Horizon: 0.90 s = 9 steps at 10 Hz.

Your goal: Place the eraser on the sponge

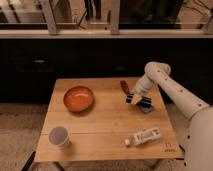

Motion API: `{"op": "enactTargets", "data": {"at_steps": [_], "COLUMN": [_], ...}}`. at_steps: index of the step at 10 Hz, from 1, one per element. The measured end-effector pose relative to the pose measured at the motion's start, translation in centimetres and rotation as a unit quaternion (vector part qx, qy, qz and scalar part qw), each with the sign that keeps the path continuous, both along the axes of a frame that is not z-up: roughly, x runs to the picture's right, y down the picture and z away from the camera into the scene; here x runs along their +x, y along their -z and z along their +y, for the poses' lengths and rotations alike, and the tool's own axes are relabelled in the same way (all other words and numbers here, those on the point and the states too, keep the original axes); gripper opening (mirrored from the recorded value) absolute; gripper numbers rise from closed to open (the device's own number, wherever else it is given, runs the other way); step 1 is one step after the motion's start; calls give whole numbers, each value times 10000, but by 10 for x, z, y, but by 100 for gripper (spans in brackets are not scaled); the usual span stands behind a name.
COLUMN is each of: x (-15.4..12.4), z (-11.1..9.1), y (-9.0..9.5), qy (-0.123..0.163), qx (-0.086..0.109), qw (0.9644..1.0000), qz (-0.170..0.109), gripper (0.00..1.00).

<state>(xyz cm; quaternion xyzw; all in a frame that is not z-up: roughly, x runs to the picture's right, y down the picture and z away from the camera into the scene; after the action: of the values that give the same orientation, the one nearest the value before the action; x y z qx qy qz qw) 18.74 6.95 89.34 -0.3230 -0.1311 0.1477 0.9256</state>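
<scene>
Lab-like rm: wood table under robot pincer
</scene>
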Motion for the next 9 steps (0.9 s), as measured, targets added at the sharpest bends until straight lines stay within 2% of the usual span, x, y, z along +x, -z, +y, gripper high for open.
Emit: {"op": "enactTargets", "data": {"at_steps": [2,5,9], "x": [3,8,14], "z": [1,4,5], "y": [-1,-2,-3], "qy": [-45,-84,-140], "qx": [21,53,100], "qw": [10000,9999,9997], "qz": [39,85,162], "gripper": [0,9,47]}}
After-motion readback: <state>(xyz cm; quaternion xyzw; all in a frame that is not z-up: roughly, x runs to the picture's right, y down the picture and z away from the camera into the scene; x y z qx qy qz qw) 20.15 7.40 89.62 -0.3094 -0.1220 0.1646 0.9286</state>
